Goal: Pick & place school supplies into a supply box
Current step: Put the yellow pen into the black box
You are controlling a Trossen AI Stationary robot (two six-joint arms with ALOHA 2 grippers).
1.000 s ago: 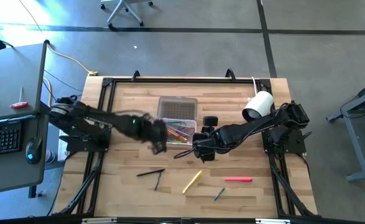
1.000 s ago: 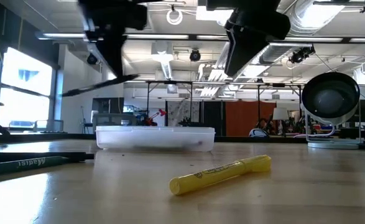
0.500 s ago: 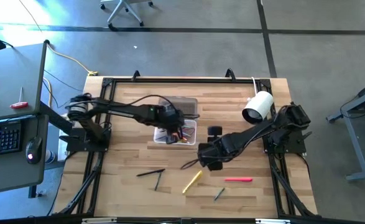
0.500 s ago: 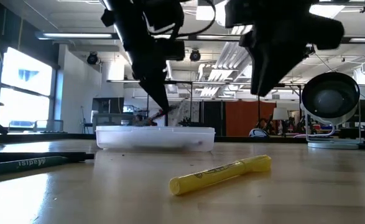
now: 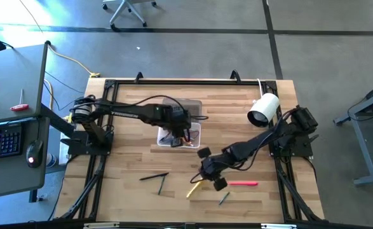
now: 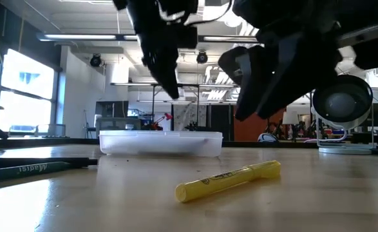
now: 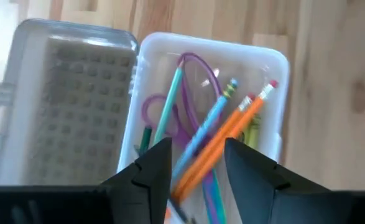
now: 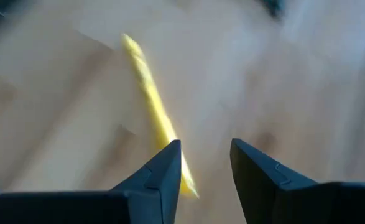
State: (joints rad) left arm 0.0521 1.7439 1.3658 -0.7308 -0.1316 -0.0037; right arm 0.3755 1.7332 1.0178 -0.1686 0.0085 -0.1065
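Note:
The supply box (image 5: 181, 135) lies open on the table's middle, its greyish lid (image 7: 64, 106) flat beside the tray. In the tray lie orange pencils (image 7: 232, 127), light-blue pens and purple-handled scissors (image 7: 191, 74). My left gripper (image 7: 198, 162) hangs open just above the tray (image 5: 175, 130), holding nothing. A yellow marker (image 5: 196, 186) lies flat on the table nearer the front edge. My right gripper (image 5: 205, 175) is open above it and tipped downward. In the right wrist view the marker (image 8: 148, 102) runs away from the fingers (image 8: 205, 162).
Loose on the table near the front lie two dark pens (image 5: 155, 177), a pink marker (image 5: 243, 183) and a small pencil (image 5: 224, 198). A white cylindrical camera (image 5: 264, 108) stands at the back right. A dark green pen (image 6: 28, 169) lies at the low view's left.
My left gripper has carried a thin dark pen from the box's left side to over the tray and dipped toward it; the pen no longer hangs from it. My right gripper has gone from beside the box toward the near edge and down, tipping downward over the yellow marker.

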